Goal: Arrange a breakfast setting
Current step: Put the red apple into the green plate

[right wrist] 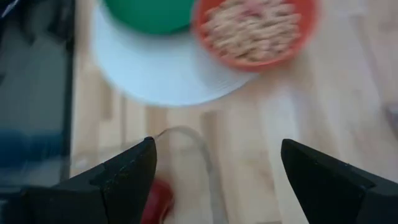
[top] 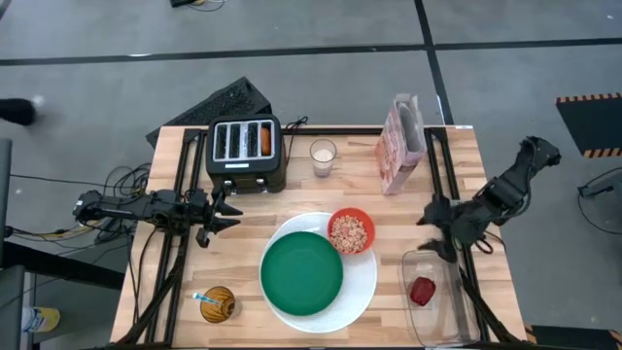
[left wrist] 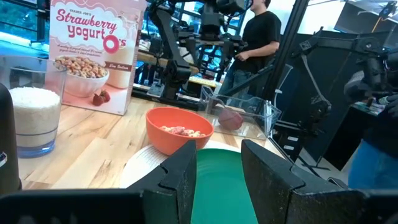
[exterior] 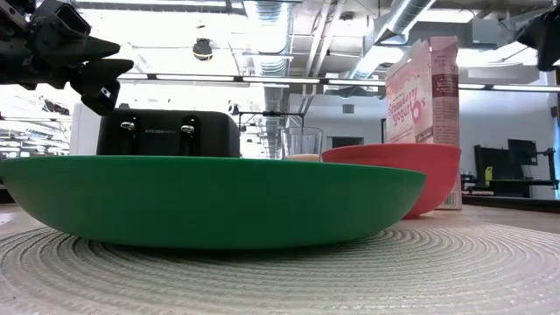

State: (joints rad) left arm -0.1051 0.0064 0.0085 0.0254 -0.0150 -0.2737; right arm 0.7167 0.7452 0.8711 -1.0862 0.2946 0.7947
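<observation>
Green plate [top: 301, 273] and cereal-filled red bowl [top: 351, 231] rest on white placemat [top: 362, 284].

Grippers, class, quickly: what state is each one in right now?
Left gripper: open, holding nothing, beside the toaster.
Right gripper: open, holding nothing, above the clear container.

The surface [top: 292, 185] is pale planked wood with a smooth finish. On it, the green plate [top: 302, 273] looks like matt plastic, and the red bowl [top: 351, 231] beside that plate is glossy. The cereal box [left wrist: 93, 56] is printed cardboard; the toaster [top: 246, 152] is black and glossy.
</observation>
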